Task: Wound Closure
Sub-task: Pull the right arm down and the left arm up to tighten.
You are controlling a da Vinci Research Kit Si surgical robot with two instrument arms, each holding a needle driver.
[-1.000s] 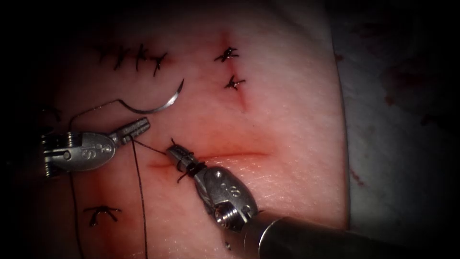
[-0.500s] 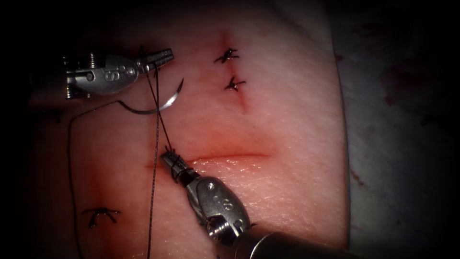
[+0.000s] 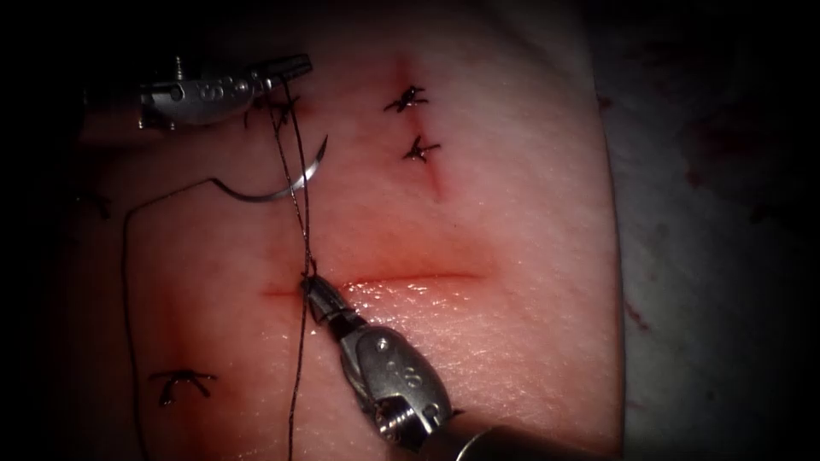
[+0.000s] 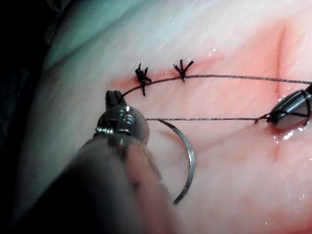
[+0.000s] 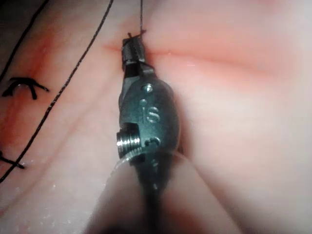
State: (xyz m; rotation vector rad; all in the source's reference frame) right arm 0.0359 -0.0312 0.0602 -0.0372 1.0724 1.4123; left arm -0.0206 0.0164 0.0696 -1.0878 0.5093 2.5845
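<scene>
Over the last second the left tool (image 3: pixel 286 70) has swung from beside the cut (image 3: pixel 401 278) up and away to the old stitches (image 3: pixel 273 111), its fingers closed on the thread (image 3: pixel 295 179), which now runs taut in two strands down to the right tool (image 3: pixel 312 286). That tool has stayed at the cut's left end, fingers closed on the thread there, so a knot looks to be drawing tight. The needle (image 3: pixel 286 183) lies free on the tissue (image 3: pixel 512 213), between the two tools, held by neither. No containers are in view.
</scene>
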